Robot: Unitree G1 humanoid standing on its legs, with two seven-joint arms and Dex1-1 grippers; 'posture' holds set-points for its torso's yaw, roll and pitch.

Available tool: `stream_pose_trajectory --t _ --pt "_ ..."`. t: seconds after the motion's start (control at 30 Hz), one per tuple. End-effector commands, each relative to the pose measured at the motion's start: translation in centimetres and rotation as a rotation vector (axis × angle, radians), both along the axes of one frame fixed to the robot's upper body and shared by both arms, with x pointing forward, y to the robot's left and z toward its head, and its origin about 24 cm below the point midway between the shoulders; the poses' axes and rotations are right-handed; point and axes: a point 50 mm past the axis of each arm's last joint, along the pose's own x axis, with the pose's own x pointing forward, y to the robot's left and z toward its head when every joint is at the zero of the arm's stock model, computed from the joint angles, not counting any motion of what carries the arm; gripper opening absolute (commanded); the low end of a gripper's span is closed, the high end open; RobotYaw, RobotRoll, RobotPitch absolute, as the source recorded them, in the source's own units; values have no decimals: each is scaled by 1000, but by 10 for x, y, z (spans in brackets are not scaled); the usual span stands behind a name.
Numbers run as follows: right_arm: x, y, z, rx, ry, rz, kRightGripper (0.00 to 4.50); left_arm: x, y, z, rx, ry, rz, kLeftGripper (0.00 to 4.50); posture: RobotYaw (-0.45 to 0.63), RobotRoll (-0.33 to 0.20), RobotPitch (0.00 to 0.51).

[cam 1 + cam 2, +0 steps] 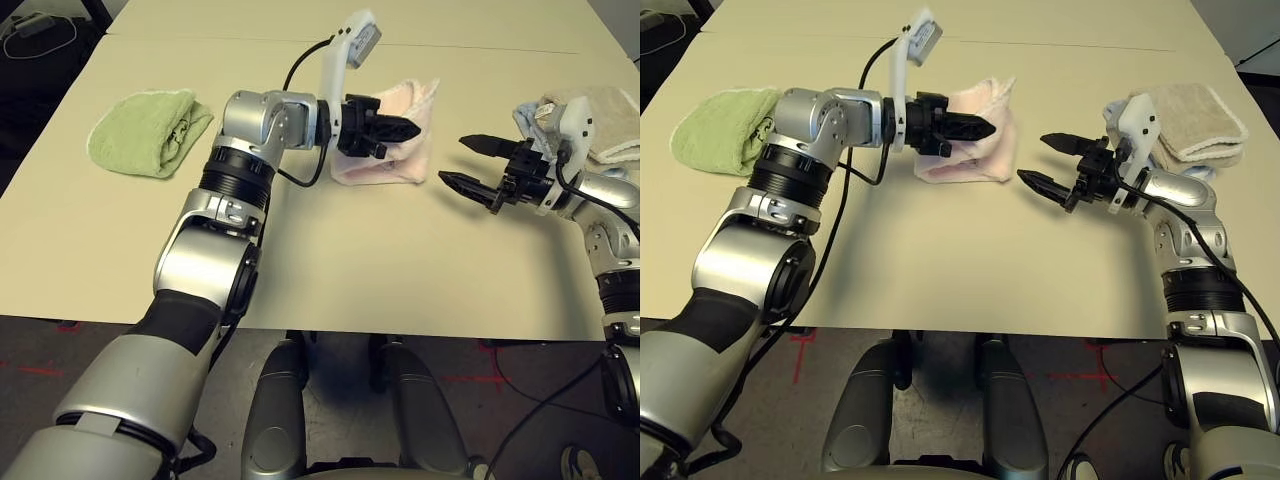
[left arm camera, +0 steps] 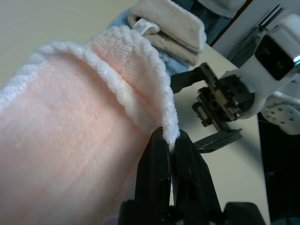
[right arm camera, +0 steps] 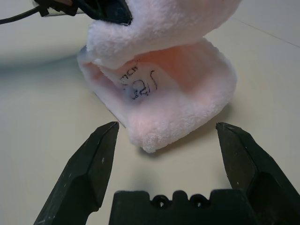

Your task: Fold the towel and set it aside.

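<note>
Left gripper (image 2: 169, 140) — fingers pinched tight on the white edge of the pink towel (image 1: 395, 140), lifting it at mid-table. Right gripper (image 1: 470, 163) — spread fully wide, holding nothing, just right of the towel. The towel's dark writing (image 3: 138, 84) is partly hidden by folds.
</note>
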Motion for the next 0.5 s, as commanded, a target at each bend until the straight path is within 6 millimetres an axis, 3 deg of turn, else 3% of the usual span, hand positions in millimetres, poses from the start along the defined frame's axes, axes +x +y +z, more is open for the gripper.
stream_pose_trajectory --t 0.03,0.2,0.4,0.5 --pt "-2 -3 -6 -4 12 -7 4500 2 -5 -14 78 -23 -12 265 67 0 254" --pt "-3 -2 -6 -4 11 -5 4500 8 -5 -32 161 -66 34 1927 62 0 253" --pt "-4 -2 -6 -4 11 -6 4500 11 -6 -33 153 -101 73 4279 62 0 250" --pt "-4 -2 -6 -4 11 -5 4500 11 -8 -28 125 -101 77 4476 66 0 247"
